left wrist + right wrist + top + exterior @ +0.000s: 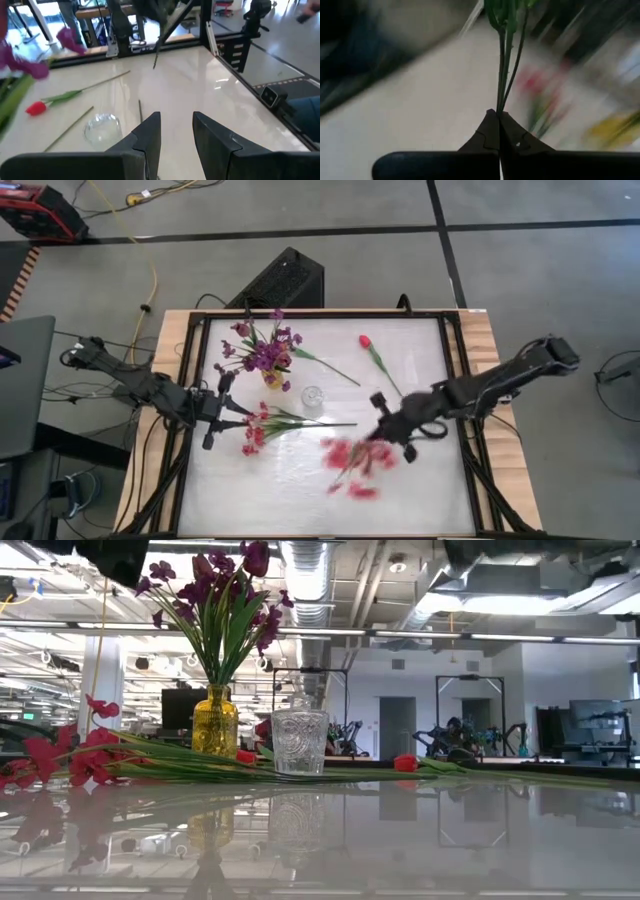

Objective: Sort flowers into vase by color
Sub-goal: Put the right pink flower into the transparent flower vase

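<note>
Right pincer [498,117]: pressed together on thin green stems of red-pink blossom spray [357,458], held over white counter [420,370]. Left pincer [176,125]: spread, nr second red-pink spray [262,427]. Purple blossoms [262,350] upright in yellow glass vase [215,722]; clear cut-glass tumbler [299,740] beside it; single red tulip [366,342] lying apart.

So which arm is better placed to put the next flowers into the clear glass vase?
Probably the right. The right gripper is already shut on thin green stems, with the blurred red-pink blossom spray beside it, near the clear glass vase. The left gripper is open and empty.
</note>
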{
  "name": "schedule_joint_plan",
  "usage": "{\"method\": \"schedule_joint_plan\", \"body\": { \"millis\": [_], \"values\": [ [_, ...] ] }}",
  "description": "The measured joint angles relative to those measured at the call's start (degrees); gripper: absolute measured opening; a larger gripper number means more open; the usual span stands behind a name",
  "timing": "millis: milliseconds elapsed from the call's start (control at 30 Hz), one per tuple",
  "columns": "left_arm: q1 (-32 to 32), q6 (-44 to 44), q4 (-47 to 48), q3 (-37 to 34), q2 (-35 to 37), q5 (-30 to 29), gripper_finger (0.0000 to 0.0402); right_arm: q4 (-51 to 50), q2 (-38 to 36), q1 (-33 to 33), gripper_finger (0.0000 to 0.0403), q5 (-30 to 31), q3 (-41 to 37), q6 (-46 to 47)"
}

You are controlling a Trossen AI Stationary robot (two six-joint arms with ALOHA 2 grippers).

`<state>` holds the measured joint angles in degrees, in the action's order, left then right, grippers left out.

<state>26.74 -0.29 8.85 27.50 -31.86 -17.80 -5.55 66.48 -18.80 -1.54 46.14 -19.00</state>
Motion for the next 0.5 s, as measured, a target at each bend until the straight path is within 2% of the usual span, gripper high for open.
{"method": "schedule_joint_plan", "body": {
  "millis": [100, 200, 367, 500],
  "values": [
    [0.0, -2.2, -1.7, -1.6, 0.0, 0.0, 0.0102, 24.0, -0.7, 4.6, 0.0015, 1.2, -6.7, -2.3],
    [0.0, -5.8, -2.9, -2.8, -0.2, 1.0, 0.0102, 40.9, 2.3, 9.2, 0.0015, 1.5, -11.3, -2.5],
    [0.1, -10.2, -7.3, -5.9, -1.3, 1.1, 0.0102, 53.7, 11.8, 13.2, 0.0015, 1.7, -11.2, -3.1],
    [0.1, -12.3, -7.2, -7.2, -2.1, 1.6, 0.0102, 55.7, 18.7, 14.7, 0.0015, 2.0, -7.1, -0.4]
  ]
}}
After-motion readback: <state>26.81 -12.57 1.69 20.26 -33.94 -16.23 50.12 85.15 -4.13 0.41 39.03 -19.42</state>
